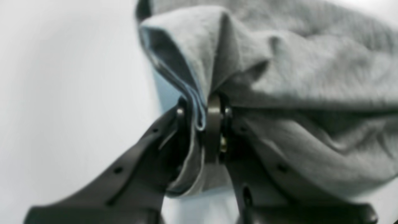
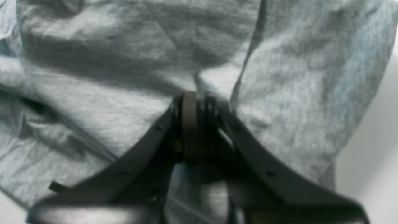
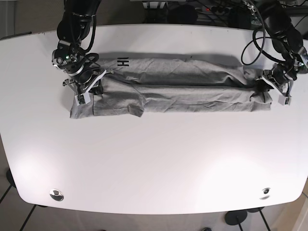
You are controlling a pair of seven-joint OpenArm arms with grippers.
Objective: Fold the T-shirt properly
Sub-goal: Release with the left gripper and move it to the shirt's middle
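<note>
The grey T-shirt [image 3: 178, 89] lies stretched into a long band across the far half of the white table [image 3: 154, 159]. My left gripper [image 1: 202, 118] is shut on a bunched edge of the T-shirt [image 1: 295, 68] at the band's right end in the base view [image 3: 267, 86]. My right gripper [image 2: 194, 105] is shut on the cloth [image 2: 124, 77] at the band's left end in the base view [image 3: 89, 82]. A folded flap lies along the band's near edge, with a sleeve corner [image 3: 136, 111] sticking out.
Black lettering [image 3: 123, 61] is printed on the shirt near its far left edge. Cables [image 3: 255, 38] hang near the left arm at the table's far right. Two round fittings [image 3: 57, 195] sit at the near corners.
</note>
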